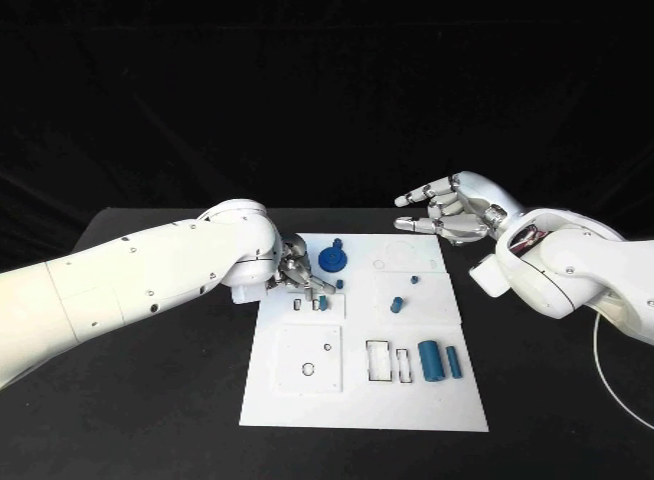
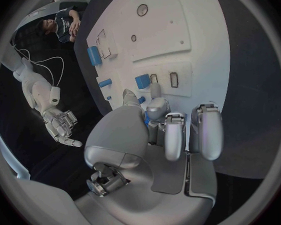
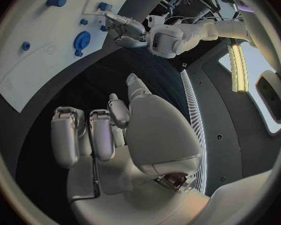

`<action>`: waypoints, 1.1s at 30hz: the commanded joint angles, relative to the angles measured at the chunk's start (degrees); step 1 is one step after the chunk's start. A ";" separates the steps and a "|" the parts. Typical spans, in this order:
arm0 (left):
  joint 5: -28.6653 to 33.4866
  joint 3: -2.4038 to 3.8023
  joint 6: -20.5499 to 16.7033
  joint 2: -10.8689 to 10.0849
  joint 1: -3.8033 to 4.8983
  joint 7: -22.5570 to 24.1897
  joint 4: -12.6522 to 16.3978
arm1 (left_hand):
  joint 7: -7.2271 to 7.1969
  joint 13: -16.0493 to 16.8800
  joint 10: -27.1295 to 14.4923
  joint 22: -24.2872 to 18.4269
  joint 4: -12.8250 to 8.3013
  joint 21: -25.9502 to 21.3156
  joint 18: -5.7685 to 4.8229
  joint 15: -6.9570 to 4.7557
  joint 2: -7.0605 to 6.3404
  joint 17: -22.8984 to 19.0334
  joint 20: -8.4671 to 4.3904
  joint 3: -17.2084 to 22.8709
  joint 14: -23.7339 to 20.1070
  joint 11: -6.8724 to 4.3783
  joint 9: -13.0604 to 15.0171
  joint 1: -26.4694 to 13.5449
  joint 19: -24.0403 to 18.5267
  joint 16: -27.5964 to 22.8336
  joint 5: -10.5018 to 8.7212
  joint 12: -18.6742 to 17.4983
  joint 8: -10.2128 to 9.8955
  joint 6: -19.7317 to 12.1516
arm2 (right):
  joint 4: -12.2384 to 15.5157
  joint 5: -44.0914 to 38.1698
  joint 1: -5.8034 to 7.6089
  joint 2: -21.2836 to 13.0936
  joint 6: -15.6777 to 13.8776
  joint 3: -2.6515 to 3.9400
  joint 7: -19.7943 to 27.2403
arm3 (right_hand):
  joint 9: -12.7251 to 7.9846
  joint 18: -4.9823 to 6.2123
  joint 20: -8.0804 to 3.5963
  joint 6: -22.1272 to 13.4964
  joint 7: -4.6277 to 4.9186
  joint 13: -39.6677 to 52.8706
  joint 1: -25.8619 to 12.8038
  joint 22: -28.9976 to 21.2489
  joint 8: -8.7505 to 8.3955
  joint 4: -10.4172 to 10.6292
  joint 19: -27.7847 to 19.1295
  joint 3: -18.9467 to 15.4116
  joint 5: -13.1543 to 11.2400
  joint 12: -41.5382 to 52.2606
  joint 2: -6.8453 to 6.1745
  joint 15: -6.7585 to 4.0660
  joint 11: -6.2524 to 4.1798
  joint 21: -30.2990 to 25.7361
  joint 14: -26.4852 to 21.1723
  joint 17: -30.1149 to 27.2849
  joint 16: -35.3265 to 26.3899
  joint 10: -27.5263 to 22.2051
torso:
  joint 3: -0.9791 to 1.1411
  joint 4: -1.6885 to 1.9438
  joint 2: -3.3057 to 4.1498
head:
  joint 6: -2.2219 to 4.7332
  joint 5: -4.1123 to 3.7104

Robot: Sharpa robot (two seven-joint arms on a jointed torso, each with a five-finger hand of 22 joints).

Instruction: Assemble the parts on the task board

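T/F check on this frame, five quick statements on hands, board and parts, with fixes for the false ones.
1. The left hand is over the task board. True.
2. The right hand holds a blue part. False: it hangs open beyond the board's far right corner, holding nothing.
3. A blue gear sits on the board beside the left hand. True.
4. Two blue cylinders lie off the board on the black table. False: they lie on the board, in its near right area.
5. Both hands touch each other. False: they are well apart.
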 commanded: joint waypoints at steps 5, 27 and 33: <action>-1.31 -0.05 3.21 1.24 0.11 -0.95 -0.83 | -0.14 0.63 0.27 5.11 -0.10 0.59 -1.14 -0.46 0.67 15.07 -0.33 -0.24 6.14 -0.12 1.42 0.46 3.17 0.17 -0.09 0.65 1.34 -1.04 | -0.34 0.02 0.01 0.38 1.56 -0.01 -0.52 | 0.07 1.01 -0.15 0.43 0.15 -0.10 0.37 1.37 0.41 -0.44 -0.40 -0.09 0.24 -0.19 0.41 -0.38 -0.12 -0.43 2.96 2.90 -0.35 -0.42 | 0.03 0.09 -0.02 | -0.30 -0.19; -1.32 -0.07 4.48 2.98 0.12 -1.19 -1.98 | -0.23 1.27 0.43 5.94 -0.74 1.07 -1.25 -0.46 1.41 15.07 -0.26 1.12 6.14 -0.18 4.32 2.31 3.31 0.17 0.04 1.21 3.57 -2.37 | -1.24 -0.08 0.01 1.24 2.30 -0.08 -1.02 | 0.08 1.05 -0.20 0.55 0.12 -0.09 0.16 1.18 0.47 -0.43 -0.49 -0.23 0.53 -0.11 0.48 -0.42 -0.14 -0.57 2.93 2.72 -0.51 -0.32 | 0.06 0.09 0.03 | -0.99 -0.29; -1.32 -0.07 4.58 3.16 0.11 -1.22 -1.95 | -0.25 1.35 0.45 6.07 -0.89 1.14 -1.27 -0.47 1.44 15.07 -0.26 1.42 6.14 -0.20 4.81 2.64 3.32 0.17 0.04 1.26 3.90 -2.58 | -1.42 -0.08 0.01 1.45 2.59 -0.10 -1.08 | 0.08 1.05 -0.20 0.55 0.12 -0.09 0.16 1.18 0.47 -0.43 -0.49 -0.23 0.53 -0.11 0.48 -0.42 -0.14 -0.57 2.93 2.72 -0.51 -0.32 | 0.00 0.12 0.06 | -1.12 -0.32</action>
